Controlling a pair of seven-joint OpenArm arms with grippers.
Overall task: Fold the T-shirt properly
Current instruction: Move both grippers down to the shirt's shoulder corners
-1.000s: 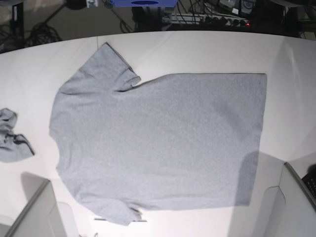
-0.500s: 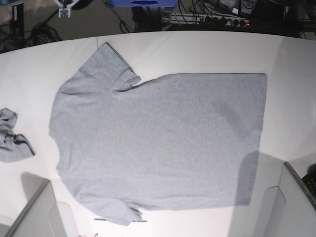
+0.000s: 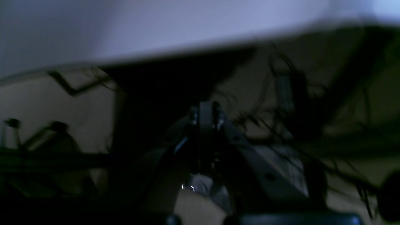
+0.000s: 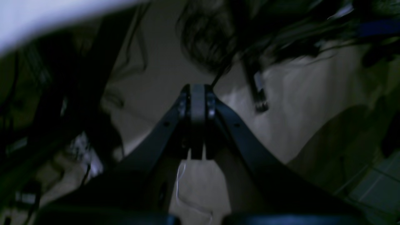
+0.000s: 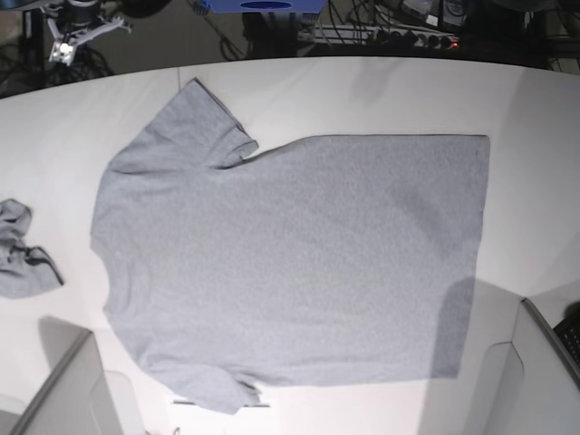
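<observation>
A: Grippers first, what are they doing?

B: Left gripper is sitting w/ jaws pressed together, nothing btwn them. Right gripper is doing the same: closed, empty. Both wrist views are showing dark floor and cables, w/ just a pale table edge along the top of frame.

A: And the T-shirt?

B: T-shirt is lying flat across the centre of the base view, plain grey side up, neck toward frame left, hem toward frame right, sleeves at upper left and lower left. Small grey cloth lump is sitting apart at the left edge.

A: Step?

B: Looks like folding isn't begun yet. Next move prob. needs both arms coming over the table, opening, and pinching an edge or sleeve.

A: Any writing?

B: None readable; no lettering showing on the shirt.
</observation>
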